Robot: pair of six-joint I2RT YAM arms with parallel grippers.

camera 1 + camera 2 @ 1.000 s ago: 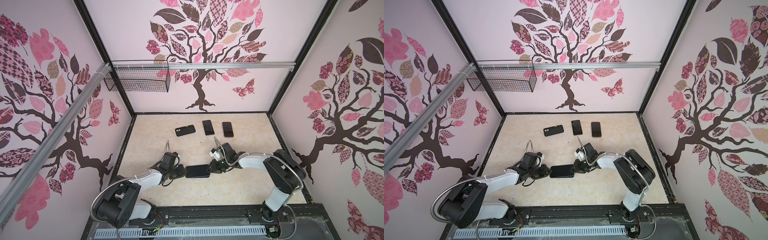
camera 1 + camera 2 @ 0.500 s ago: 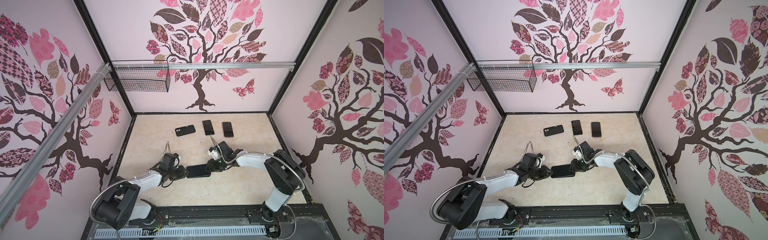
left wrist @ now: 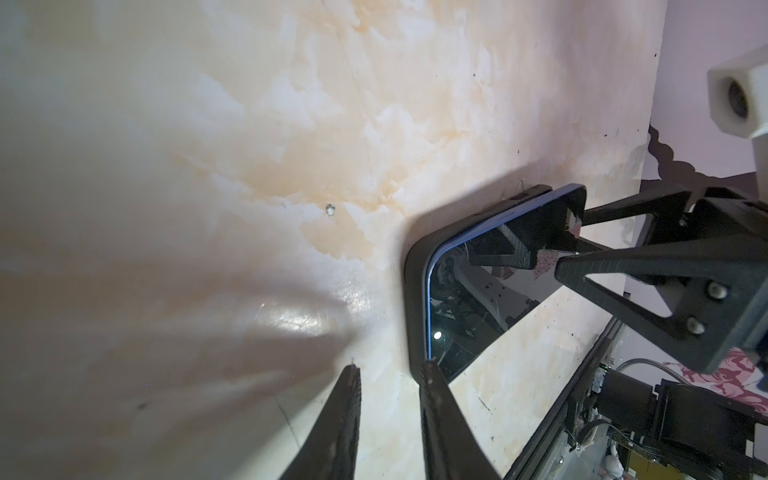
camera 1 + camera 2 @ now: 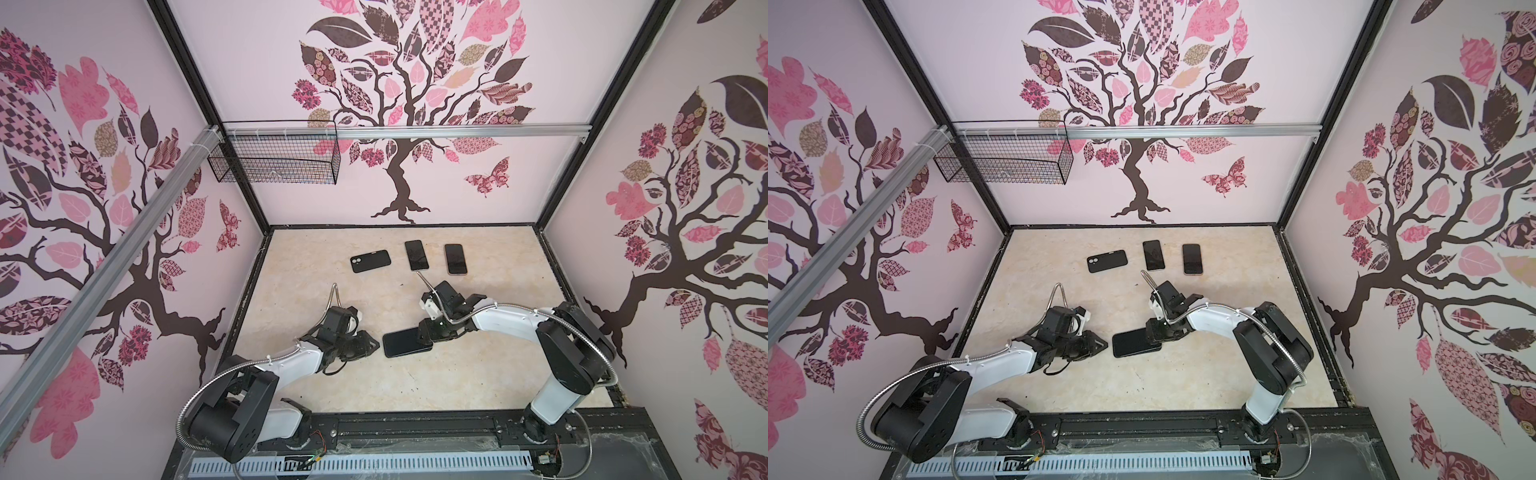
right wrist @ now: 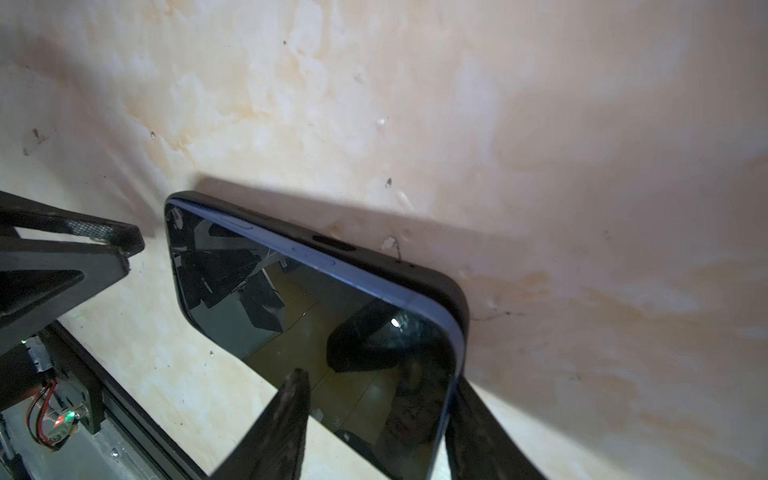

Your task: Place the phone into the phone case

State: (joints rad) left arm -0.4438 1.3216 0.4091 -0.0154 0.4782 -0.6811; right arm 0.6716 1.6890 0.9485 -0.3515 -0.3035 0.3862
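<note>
the phone lies screen up in the black phone case on the front middle of the table, its long axis running across in both top views. in the right wrist view its blue side rim shows above the case's lip along one long side, widest near the right gripper, so that side is not flush. bare table lies all round the pair. a wide band runs back to a second black case, a dark phone and another dark phone lined up near the back wall. a narrower strip lies between the phone and the black front rail. both side walls are well apart from it.

the left gripper sits low, just beside the phone's left short end. its jaws are parted by a narrow gap with only table between them. in the left wrist view one finger is by the case's corner, and i cannot tell if it touches. the right gripper is over the right end, jaws spread and clamping nothing: one finger hangs over the glass and the other stands outside the right short end. both arms reach in from the front rail with forearms low and near level, elbows out toward the side walls, wrists turned inward across the phone.
</note>
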